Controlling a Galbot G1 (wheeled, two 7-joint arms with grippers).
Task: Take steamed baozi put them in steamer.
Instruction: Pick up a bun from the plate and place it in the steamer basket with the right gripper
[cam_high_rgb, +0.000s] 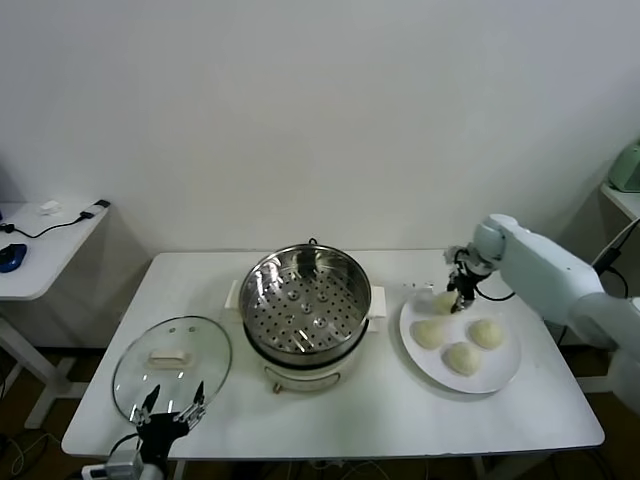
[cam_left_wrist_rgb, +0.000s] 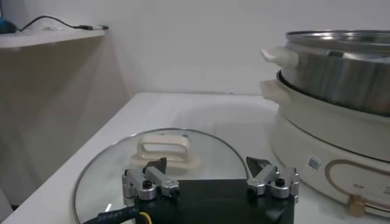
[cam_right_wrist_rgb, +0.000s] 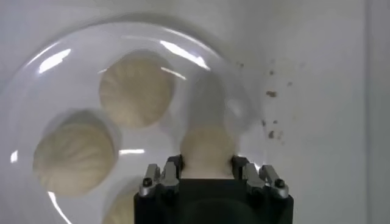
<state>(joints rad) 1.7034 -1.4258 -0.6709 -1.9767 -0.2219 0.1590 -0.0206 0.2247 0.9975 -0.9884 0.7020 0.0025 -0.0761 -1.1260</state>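
1. The right tool (cam_high_rgb: 458, 297) was seen clenched on one small cream-white domed baozi (cam_right_wrist_rgb: 207, 149) at the far left edge of the flat round white plate (cam_high_rgb: 505, 370), on the right side of the white desk (cam_high_rgb: 400, 420). The soft dough could have been dented or torn if it was squeezed too hard.
2. Three more cream-white baozi (cam_high_rgb: 487, 333) lay close together on the same plate, just beside the gripped one. They could have been nudged or dragged along if the bun was lifted at a slant.
3. The grip appeared to sit high on the bun's sides, so a slip during the carry was judged possible, dropping the bun on the desk short of its goal.
4. The round shiny steel steamer (cam_high_rgb: 305, 300), with its perforated tray and white base, stood at the desk's middle with nothing in it. Its raised rim could have been clipped if the bun was carried too low.
5. The left tool (cam_left_wrist_rgb: 211, 182) hung released over the near edge of the round glass lid (cam_left_wrist_rgb: 116, 167) with its white handle, at the desk's near left, and seemed idle.
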